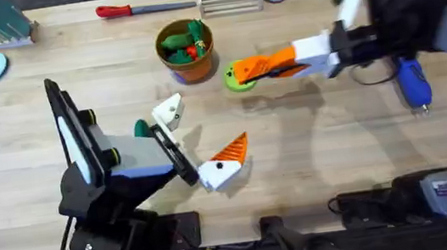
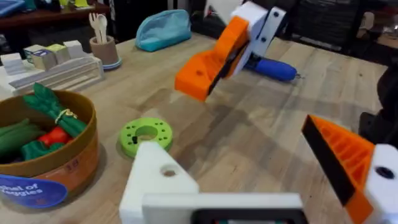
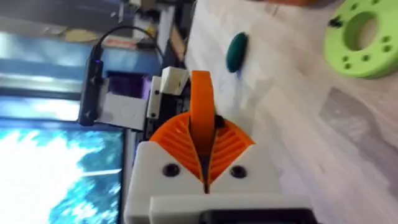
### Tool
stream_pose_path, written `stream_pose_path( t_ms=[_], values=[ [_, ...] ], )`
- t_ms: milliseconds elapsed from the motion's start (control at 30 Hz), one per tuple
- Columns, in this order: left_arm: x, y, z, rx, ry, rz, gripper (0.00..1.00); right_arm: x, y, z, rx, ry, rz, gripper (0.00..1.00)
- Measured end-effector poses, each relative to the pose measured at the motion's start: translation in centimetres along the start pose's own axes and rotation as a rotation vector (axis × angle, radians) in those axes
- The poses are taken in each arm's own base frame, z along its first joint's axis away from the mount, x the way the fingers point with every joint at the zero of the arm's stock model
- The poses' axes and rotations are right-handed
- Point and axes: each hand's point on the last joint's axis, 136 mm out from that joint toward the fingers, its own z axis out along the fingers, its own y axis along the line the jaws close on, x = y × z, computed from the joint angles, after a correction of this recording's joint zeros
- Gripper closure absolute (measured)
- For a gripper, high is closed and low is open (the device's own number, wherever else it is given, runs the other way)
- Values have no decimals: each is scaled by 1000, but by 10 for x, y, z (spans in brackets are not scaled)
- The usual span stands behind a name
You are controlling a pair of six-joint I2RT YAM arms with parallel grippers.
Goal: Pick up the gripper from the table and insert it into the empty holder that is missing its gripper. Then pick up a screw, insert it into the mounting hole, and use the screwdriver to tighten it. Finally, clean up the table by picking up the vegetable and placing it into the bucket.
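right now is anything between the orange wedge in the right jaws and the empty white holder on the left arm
Yes, the green disc is. Otherwise bare table runs from the orange wedge to the white holder. The green disc lies between them and the bucket stands to one side of that line.

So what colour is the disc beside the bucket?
Bright green; the disc shows best in the left wrist view.

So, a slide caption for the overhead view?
Right tool carries the orange gripper above the green disc, beside the bucket.
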Motion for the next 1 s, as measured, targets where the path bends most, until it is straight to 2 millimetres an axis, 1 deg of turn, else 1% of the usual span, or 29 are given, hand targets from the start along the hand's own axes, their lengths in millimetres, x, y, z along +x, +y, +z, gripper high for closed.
stream_pose_path(
  t_ms=[200, 400, 600, 1000],
  values=[
    [0, 0, 0, 0, 0, 0, 8, 8, -4, 37, -115, 125, 99, 989],
    [0, 0, 0, 0, 0, 0, 8, 11, 9, 59, -161, 192, 99, 989],
    [0, 0, 0, 0, 0, 0, 8, 14, 17, 71, -160, 227, 153, 990],
    [0, 0, 0, 0, 0, 0, 8, 27, 21, 87, -138, 275, 224, 991]
  ],
)
